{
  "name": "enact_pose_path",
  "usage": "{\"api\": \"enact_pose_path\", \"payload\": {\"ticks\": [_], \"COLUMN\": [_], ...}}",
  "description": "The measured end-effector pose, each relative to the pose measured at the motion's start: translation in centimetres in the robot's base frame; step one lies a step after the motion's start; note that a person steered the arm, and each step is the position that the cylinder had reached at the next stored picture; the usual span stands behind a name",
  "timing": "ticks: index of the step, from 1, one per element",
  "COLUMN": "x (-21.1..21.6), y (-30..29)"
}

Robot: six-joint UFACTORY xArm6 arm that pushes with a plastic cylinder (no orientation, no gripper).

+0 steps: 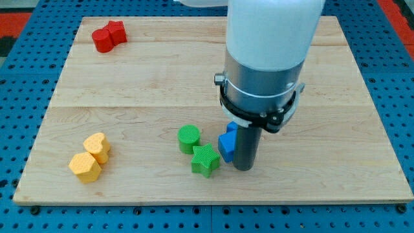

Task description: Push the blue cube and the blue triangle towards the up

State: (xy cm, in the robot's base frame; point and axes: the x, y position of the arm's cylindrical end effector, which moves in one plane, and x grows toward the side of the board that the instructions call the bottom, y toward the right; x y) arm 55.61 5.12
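Two blue blocks sit just right of the board's middle, near the bottom, both partly hidden by the arm. The nearer blue block (226,146) shows an angled face; the other blue block (231,127) peeks out just above it. I cannot tell which is the cube and which the triangle. My tip (243,168) rests on the board right beside the nearer blue block, touching its right side and slightly below it. The arm's big white and grey body (265,71) covers the area above.
A green cylinder (189,138) and a green star (206,160) lie just left of the blue blocks. Two yellow blocks (90,157) sit at the bottom left. Two red blocks (108,36) sit at the top left. The wooden board (129,90) lies on a blue pegboard.
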Motion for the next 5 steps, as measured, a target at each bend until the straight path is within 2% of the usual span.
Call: {"api": "enact_pose_path", "payload": {"ticks": [5], "x": [-2.8], "y": [-0.2]}}
